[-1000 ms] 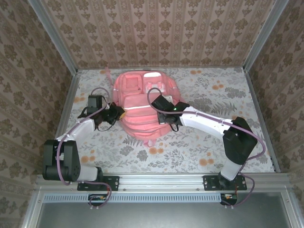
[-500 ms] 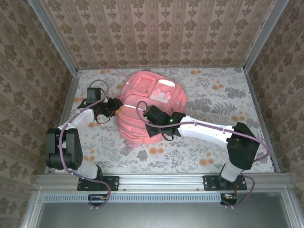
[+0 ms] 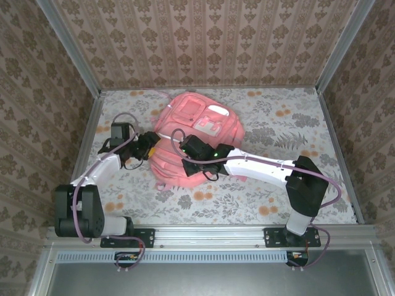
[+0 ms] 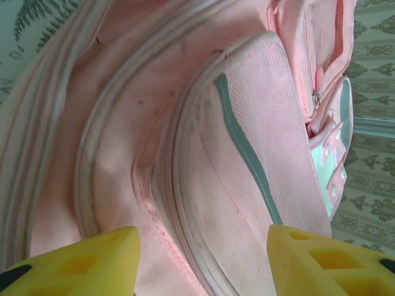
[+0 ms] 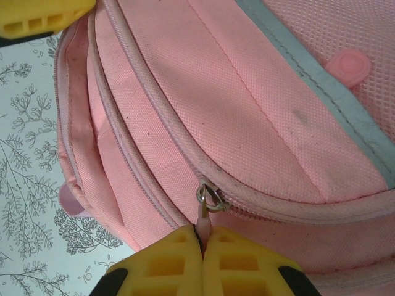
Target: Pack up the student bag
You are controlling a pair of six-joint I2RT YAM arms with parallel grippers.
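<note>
Place: a robot lab cell.
Walls: wallpapered panels (image 3: 203, 37) are closing in three sides.
Frame: aluminium posts (image 3: 69, 46) are holding the panels.
Desk: a floral cloth (image 3: 290, 129) is covering the desk (image 3: 142, 198).
Rail: a metal rail (image 3: 210, 236) is carrying the left arm (image 3: 102, 168) and right arm (image 3: 259, 165).

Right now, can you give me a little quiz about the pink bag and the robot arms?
1. True or false: the right gripper is pinching the zipper pull of the student bag.
2. Pick one. The left gripper beside the bag is: A) open, with nothing held; B) shut on a strap; C) shut on a pencil.
3. Fill the gap: the bag lies on a table whose cover has a ____ pattern.

Key: 1 true; 2 A; 3 floral.
</note>
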